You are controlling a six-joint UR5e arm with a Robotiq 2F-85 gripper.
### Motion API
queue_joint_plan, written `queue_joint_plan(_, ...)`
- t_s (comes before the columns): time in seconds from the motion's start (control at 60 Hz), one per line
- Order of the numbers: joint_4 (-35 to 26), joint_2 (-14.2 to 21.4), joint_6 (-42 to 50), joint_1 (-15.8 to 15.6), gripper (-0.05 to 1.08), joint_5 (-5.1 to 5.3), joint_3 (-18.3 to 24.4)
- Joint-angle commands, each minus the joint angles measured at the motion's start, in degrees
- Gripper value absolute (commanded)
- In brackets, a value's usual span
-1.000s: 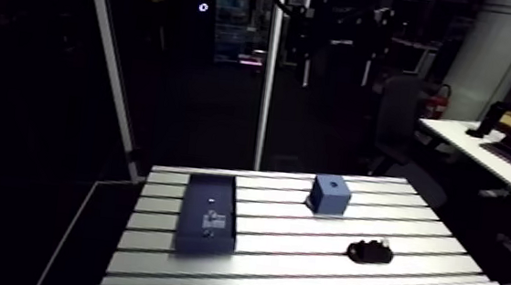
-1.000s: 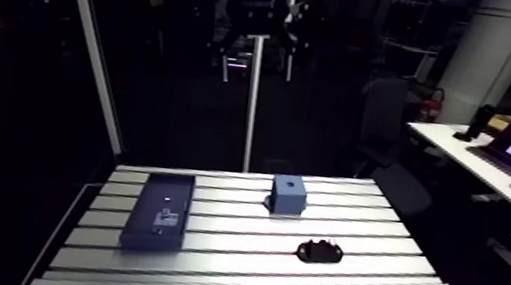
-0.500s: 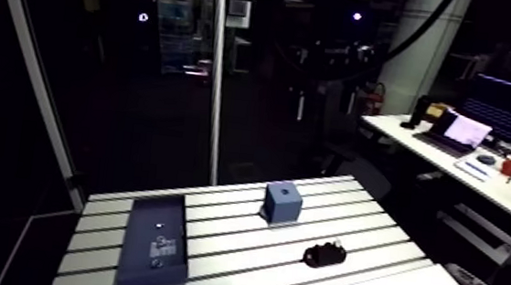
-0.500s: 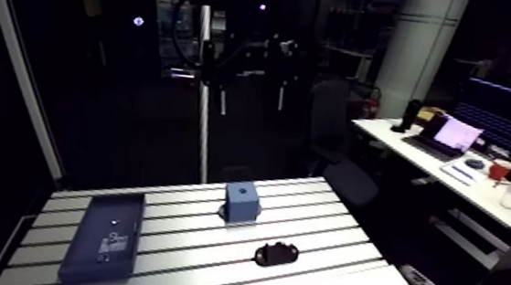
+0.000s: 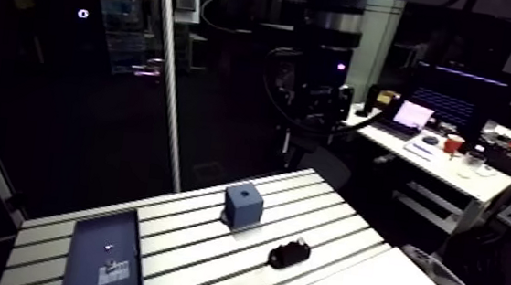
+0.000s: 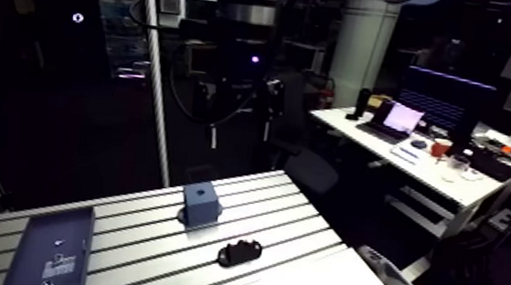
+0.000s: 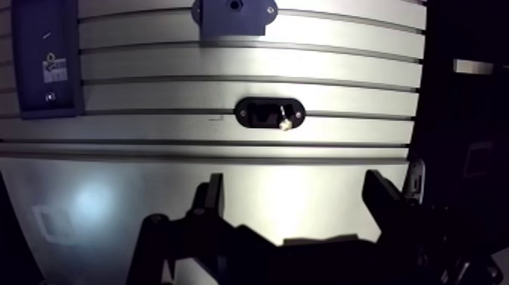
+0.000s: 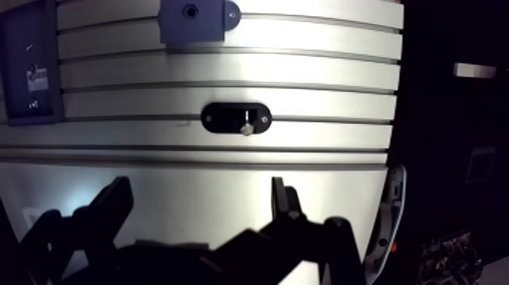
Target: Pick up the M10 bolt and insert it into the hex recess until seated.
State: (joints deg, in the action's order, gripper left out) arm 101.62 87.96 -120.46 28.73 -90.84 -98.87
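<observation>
black cradle (image 7: 270,113) with the bolt (image 7: 284,122) lies mid-table (image 7: 151,95), nearer its right edge; i see my gripper (image 7: 295,186) spread wide, empty, high above.

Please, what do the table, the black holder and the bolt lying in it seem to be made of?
The table looks like bare aluminium with a brushed finish: it is pale grey, slotted, and throws back a soft glare. The black holder seems to be plastic or coated metal, matt; its look leaves this open. The bolt seems to be metal: its head glints brightly.
</observation>
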Motion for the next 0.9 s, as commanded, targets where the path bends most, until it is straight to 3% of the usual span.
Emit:
queue_joint_plan(0.017,2.13,-0.37,-1.19,3.13,0.01,0.62,-2.31)
queue_joint_plan(0.333,2.3,-1.76,-1.94,3.44,0.01,0.54,-3.38)
queue_joint_plan(0.5,6.36,-2.46,-2.03,3.44,0.01,0.29,-5.36)
queue_joint_plan(0.9,8.28,-2.68,-1.84,3.44,0.01,0.52,-7.4)
